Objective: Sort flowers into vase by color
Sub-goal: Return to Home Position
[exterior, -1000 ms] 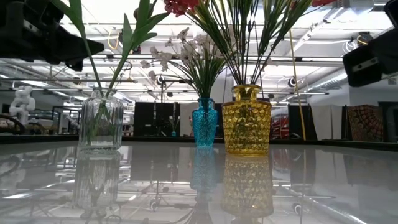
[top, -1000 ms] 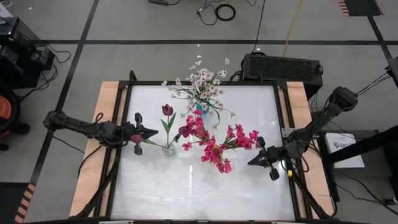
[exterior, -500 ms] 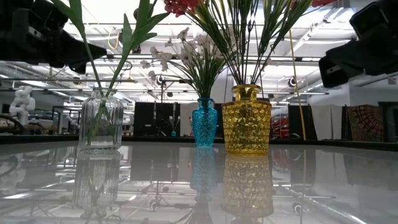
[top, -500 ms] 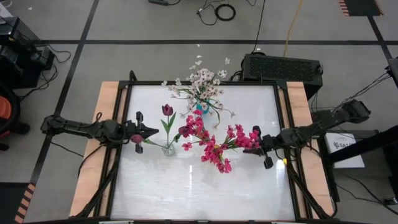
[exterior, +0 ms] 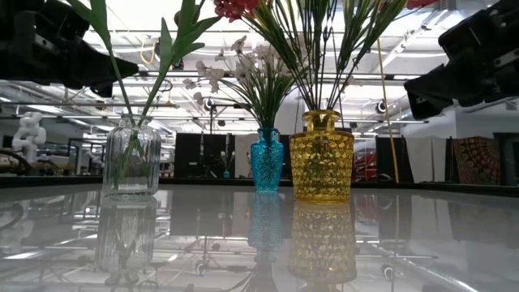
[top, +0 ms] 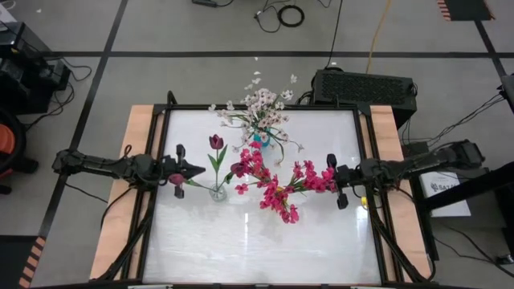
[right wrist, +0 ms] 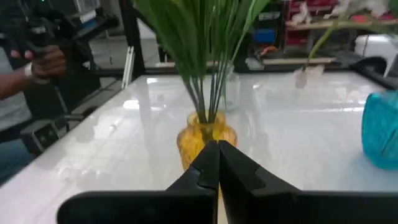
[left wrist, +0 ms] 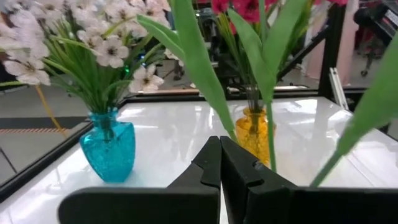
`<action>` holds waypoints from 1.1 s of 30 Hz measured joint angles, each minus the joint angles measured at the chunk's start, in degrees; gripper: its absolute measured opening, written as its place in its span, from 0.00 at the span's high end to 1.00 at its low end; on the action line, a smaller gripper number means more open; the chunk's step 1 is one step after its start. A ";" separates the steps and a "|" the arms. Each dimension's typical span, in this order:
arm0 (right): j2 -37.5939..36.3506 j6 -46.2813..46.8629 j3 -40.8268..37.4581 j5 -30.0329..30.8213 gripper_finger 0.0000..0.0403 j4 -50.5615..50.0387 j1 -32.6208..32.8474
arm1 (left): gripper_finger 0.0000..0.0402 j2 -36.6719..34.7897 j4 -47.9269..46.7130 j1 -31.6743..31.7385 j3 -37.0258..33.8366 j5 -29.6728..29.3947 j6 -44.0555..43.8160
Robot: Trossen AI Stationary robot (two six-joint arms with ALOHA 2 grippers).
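Observation:
Three vases stand mid-table. A clear glass vase (top: pixel 218 193) holds dark maroon tulips (top: pixel 216 142) with long leaves. Behind it, a blue vase (exterior: pixel 267 158) carries white-pink blossom sprays (top: pixel 261 104). A yellow vase (exterior: pixel 322 156) is filled with magenta blooms (top: pixel 277 197). My left gripper (top: pixel 201 170) is shut and hovers level just left of the clear vase, with tulip leaves (left wrist: pixel 193 68) in front of it. My right gripper (top: pixel 323 181) is also shut. It hovers level to the right of the yellow vase (right wrist: pixel 206 140), below the magenta blooms, pointing at the vase.
A black frame (top: pixel 365 152) and wooden side strips border the glossy white tabletop; its near half (top: pixel 257 249) lies bare. A black box (top: pixel 363 87) sits beyond the far right corner. A person's hand and sleeve (right wrist: pixel 43 62) show past the table's edge.
My right gripper has swung from the near right part of the table toward the far edge. It has turned level to point left at the yellow vase, ending close beside the magenta blooms. Its fingers have stayed shut. The vases and flowers have not moved.

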 joint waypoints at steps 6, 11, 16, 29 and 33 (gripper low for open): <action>-7.29 0.51 0.00 -1.00 1.00 -7.35 -1.62 | 1.00 -1.73 -2.31 -0.04 -0.02 0.29 0.14; -15.45 0.28 0.00 -0.74 1.00 -14.22 -2.04 | 1.00 -4.68 -3.44 -0.04 -0.05 0.31 1.35; -22.09 0.14 0.00 -0.63 1.00 -19.30 -2.02 | 1.00 -7.57 -3.50 0.00 -0.06 0.57 2.88; -32.25 -3.36 0.09 -1.89 1.00 -26.18 -2.02 | 1.00 -12.39 -10.47 5.68 -0.06 2.53 -0.02; -32.64 -4.28 0.15 -1.92 1.00 -26.47 -2.02 | 1.00 -13.16 -11.22 6.95 -0.06 4.83 -0.15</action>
